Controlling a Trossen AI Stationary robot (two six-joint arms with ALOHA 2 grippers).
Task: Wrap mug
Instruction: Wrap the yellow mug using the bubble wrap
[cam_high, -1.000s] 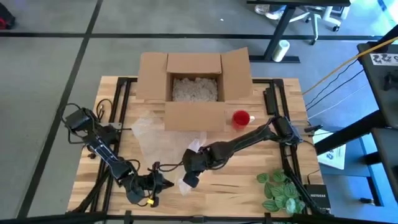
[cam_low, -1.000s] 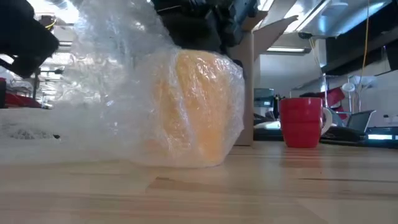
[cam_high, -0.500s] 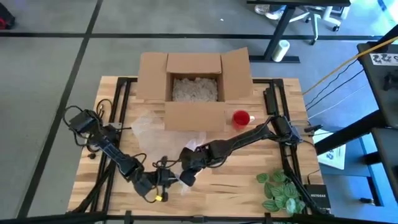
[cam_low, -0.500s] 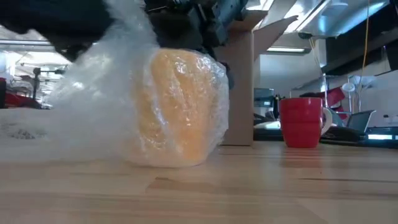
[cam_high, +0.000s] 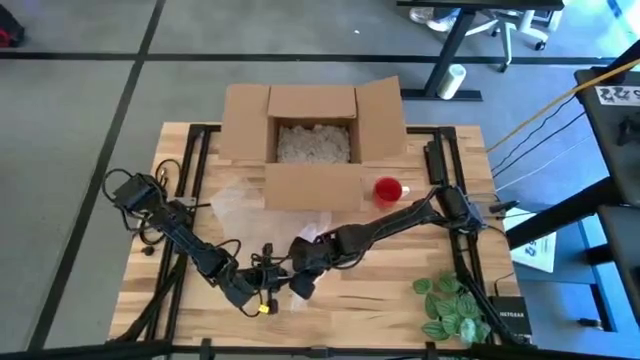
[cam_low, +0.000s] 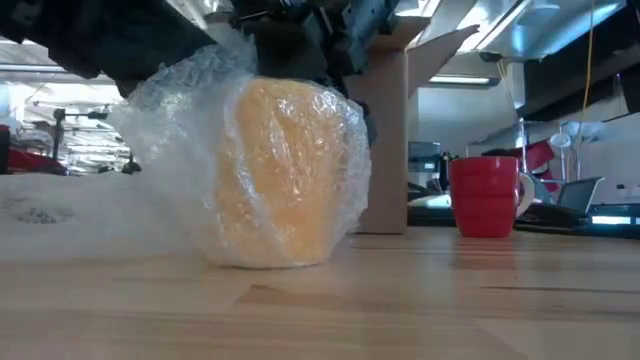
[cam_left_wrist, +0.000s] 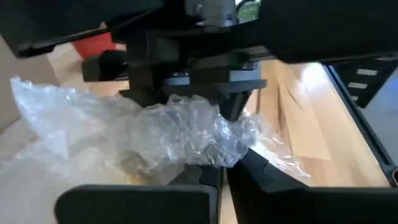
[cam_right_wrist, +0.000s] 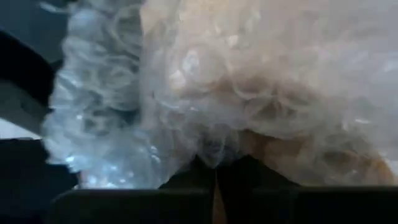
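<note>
The yellow mug (cam_low: 285, 170) stands near the bench's (cam_high: 400, 290) front middle, swathed in bubble wrap (cam_low: 170, 150). Both grippers, left (cam_high: 262, 285) and right (cam_high: 305, 272), have jaws clenched on the wrap.

Grey floor (cam_high: 90, 90) all round wooden table (cam_high: 380, 290), dark lines crossing floor. Desk legs (cam_high: 462, 45) and office chair base (cam_high: 500, 32) at far edge in high view, white roll (cam_high: 455, 80) lying beside them. Yellow cable (cam_high: 545, 105) running toward dark bench (cam_high: 615, 110) at side. Low view: ceiling strip lights (cam_low: 465, 78), cluttered room behind table, mostly blurred.
</note>
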